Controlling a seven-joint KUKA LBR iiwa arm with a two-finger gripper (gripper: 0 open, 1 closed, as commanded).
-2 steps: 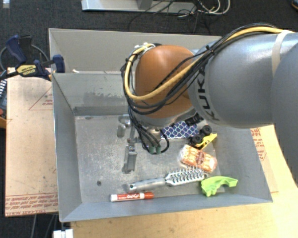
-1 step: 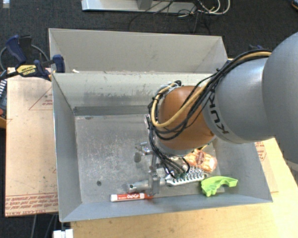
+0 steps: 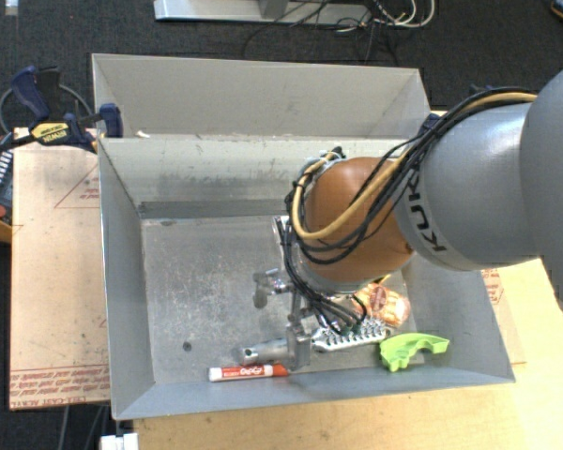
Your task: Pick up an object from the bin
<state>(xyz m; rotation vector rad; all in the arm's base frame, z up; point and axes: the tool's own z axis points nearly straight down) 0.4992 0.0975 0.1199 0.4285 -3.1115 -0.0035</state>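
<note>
Our pincer (image 3: 267,319) hangs spread low over the bare floor of the bin (image 3: 122,279), with nothing between its fingers. Just beside its nearer finger we see a red-and-white marker (image 3: 249,372) lying along the front wall. Further right in the view lie a toothed white strip (image 3: 349,338), a pink lump (image 3: 387,305) and a green piece (image 3: 411,351).

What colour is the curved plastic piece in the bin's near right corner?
Bright lime green. The plastic piece shows plainly in the camera view.
</note>
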